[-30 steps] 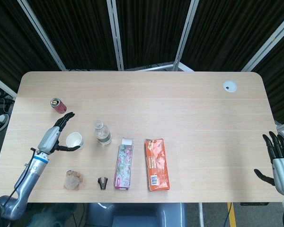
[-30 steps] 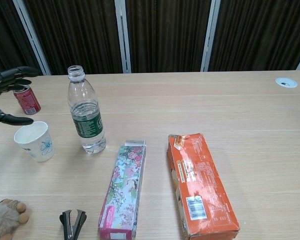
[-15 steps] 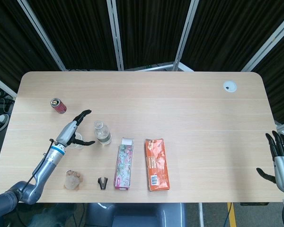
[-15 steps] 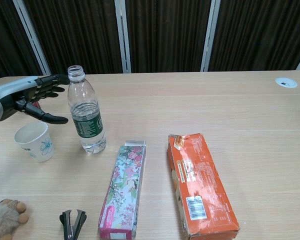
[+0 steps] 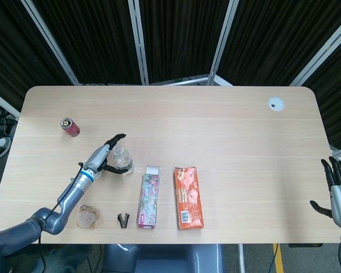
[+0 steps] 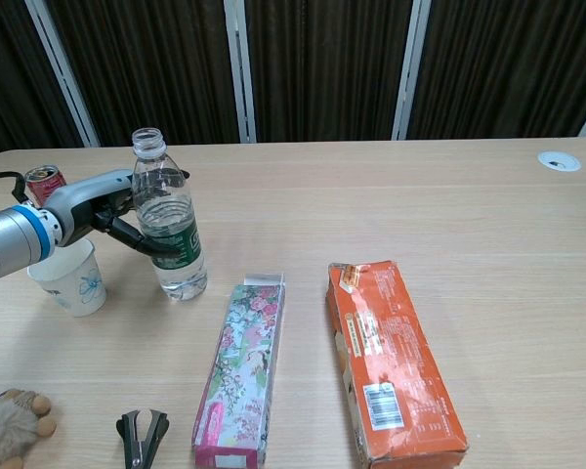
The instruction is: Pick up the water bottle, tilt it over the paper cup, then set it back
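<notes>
The clear water bottle (image 6: 168, 225) stands upright and uncapped, with a green label and water filling about half of it; in the head view the bottle (image 5: 124, 162) is left of centre. The white paper cup (image 6: 70, 278) sits just left of it, partly behind my forearm. My left hand (image 6: 117, 210) reaches in from the left, thumb in front of the label and fingers behind the bottle's shoulder, spread to either side of it; a firm grip does not show. In the head view the left hand (image 5: 107, 153) hides the cup. My right hand (image 5: 339, 190) hangs off the table's right edge, fingers apart, holding nothing.
A red can (image 6: 41, 179) stands behind the left hand. A floral carton (image 6: 242, 366) and an orange packet (image 6: 391, 357) lie right of the bottle. A black staple remover (image 6: 142, 435) and a plush toy (image 6: 10, 430) lie near the front edge. A cable grommet (image 5: 276, 103) sits far right.
My left hand has moved right, from beside the paper cup, over it, to the bottle, and its fingers now flank the bottle. The right hand has dropped slightly.
</notes>
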`<state>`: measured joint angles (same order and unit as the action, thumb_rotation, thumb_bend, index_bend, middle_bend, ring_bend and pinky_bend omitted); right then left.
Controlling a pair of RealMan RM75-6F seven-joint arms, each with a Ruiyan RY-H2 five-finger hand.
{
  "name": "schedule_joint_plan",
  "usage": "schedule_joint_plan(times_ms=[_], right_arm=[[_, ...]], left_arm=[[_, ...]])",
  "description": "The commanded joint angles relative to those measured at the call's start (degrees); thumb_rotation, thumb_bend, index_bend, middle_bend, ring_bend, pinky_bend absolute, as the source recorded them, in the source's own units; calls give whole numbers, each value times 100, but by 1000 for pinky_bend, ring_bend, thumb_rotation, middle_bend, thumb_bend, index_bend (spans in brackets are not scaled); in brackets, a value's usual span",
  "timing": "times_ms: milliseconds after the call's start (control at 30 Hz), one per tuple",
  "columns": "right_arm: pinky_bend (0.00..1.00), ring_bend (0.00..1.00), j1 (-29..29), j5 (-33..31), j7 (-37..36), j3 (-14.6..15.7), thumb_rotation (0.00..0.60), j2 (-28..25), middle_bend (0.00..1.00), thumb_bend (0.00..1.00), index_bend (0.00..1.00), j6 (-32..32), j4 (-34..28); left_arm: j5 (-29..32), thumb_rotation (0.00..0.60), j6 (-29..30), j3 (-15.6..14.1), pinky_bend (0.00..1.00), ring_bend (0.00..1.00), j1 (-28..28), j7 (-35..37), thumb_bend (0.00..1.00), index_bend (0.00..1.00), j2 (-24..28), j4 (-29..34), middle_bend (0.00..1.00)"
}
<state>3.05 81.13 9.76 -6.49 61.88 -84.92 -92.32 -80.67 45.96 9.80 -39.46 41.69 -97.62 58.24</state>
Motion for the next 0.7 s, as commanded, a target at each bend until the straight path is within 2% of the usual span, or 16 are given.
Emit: schedule_joint_plan(times_ms=[33, 300, 567, 700], right_arm=[[0, 0, 11, -35, 4, -8, 600, 11, 0, 0, 0, 22, 21], [0, 0, 70, -156, 42, -2, 600, 50, 0, 0, 0, 179, 87], [0, 0, 78, -182, 18, 3, 600, 46, 0, 0, 0, 184, 108], [0, 0, 89, -199, 14, 11, 600, 48, 0, 0, 0, 209, 126]], left_arm=[[7, 600, -72, -13, 0, 0, -59, 117, 0, 0, -69, -99, 0], [-124, 600, 84, -15, 0, 0, -163, 728, 0, 0, -352, -476, 0], [-205, 600, -36, -87, 3, 0, -336, 1173, 0, 4, -510, -715, 0], [-206, 600, -33, -97, 20, 0, -388, 1401, 0, 45, -617, -808, 62]])
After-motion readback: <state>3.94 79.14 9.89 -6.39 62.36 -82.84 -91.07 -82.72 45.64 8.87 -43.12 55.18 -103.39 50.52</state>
